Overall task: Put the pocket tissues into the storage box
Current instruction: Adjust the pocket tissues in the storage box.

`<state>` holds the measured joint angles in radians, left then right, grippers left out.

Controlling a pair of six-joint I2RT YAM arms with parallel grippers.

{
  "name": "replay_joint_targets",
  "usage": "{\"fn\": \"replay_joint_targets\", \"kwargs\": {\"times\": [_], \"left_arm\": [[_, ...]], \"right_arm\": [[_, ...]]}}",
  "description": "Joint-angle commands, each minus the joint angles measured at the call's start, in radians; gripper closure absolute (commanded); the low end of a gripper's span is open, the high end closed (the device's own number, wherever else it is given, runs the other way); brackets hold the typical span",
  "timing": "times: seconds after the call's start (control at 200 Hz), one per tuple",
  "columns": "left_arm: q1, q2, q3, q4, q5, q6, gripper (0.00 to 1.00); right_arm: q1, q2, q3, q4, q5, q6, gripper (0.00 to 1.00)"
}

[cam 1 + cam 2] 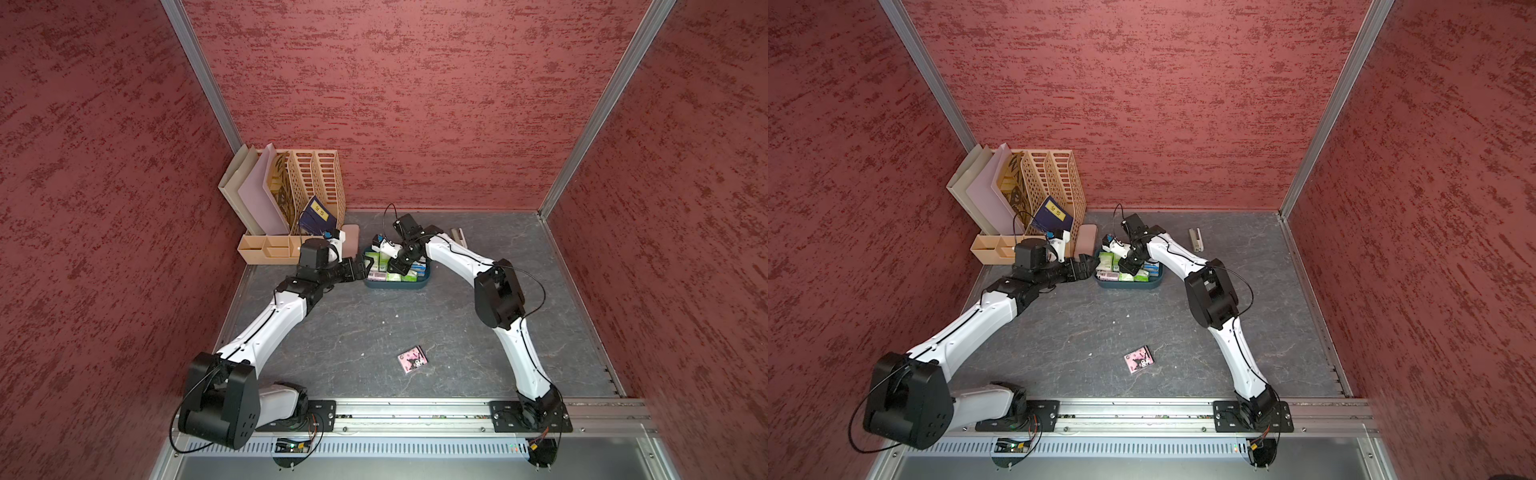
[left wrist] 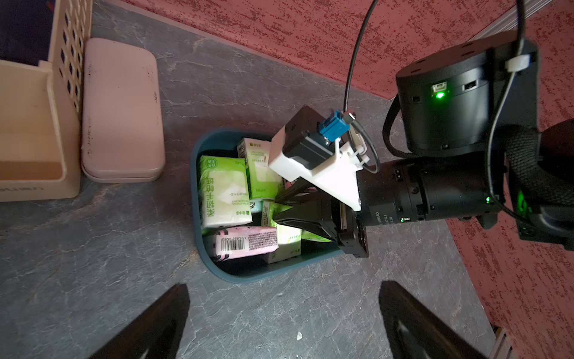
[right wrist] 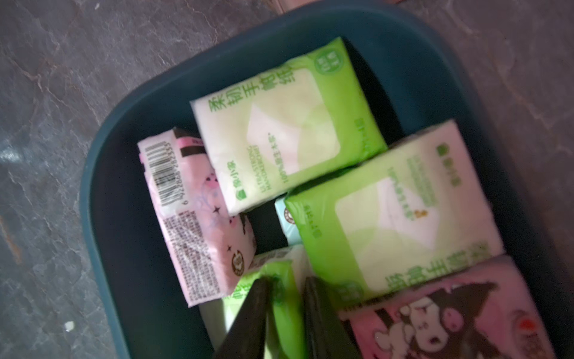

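1. While it is reaching down into the storage box point(image 3: 93, 217), the right gripper point(image 3: 287, 279) is pinching the upturned edge of a green packet point(image 3: 282, 314), with its jaws standing close together on either side of the wrapper.
2. Around that grip, other pocket tissues point(image 3: 289, 118) are lying jumbled inside the box. Green ones are overlapping each other, a barcoded pink packet point(image 3: 192, 217) is leaning along one wall, and a light blue one is peeking out from underneath.
3. The left gripper point(image 2: 284, 310) is pointing at the short end of the box from just beside it, over bare table. Its jaws are spreading wide and holding nothing.
4. In both top views the storage box point(image 1: 395, 286) point(image 1: 1128, 286) is sitting toward the back of the grey table point(image 1: 374, 324), with the two arms bending in toward it from either side.
5. A loose pink packet point(image 1: 411, 360) point(image 1: 1139, 360) is lying flat on the table, well apart from the box, on the side nearer the arm bases.
6. A slim pink case point(image 2: 121, 108) is lying between the box and a beige file organiser point(image 1: 307, 187), which is standing in the back corner on the left arm's side.
7. A small beige object point(image 1: 1196, 240) is lying near the back wall beyond the right arm.
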<state>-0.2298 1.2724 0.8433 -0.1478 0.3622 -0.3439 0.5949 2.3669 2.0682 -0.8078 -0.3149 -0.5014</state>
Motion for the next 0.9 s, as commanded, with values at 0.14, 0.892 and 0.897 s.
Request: {"fn": "replay_joint_targets", "kwargs": {"times": [0.14, 0.892, 0.897], "left_arm": [[0.01, -0.012, -0.016, 0.028, 0.008, 0.002, 0.0], [0.01, -0.039, -0.036, 0.054, 0.002, -0.035, 0.0], [0.01, -0.039, -0.036, 0.054, 0.001, -0.036, 0.0]], "right_arm": [[0.006, -0.008, 0.014, -0.024, 0.019, 0.016, 1.0], [0.076, -0.34, -0.429, 0.497, 0.291, 0.071, 1.0], [0.077, -0.34, -0.431, 0.498, 0.292, 0.07, 1.0]]}}
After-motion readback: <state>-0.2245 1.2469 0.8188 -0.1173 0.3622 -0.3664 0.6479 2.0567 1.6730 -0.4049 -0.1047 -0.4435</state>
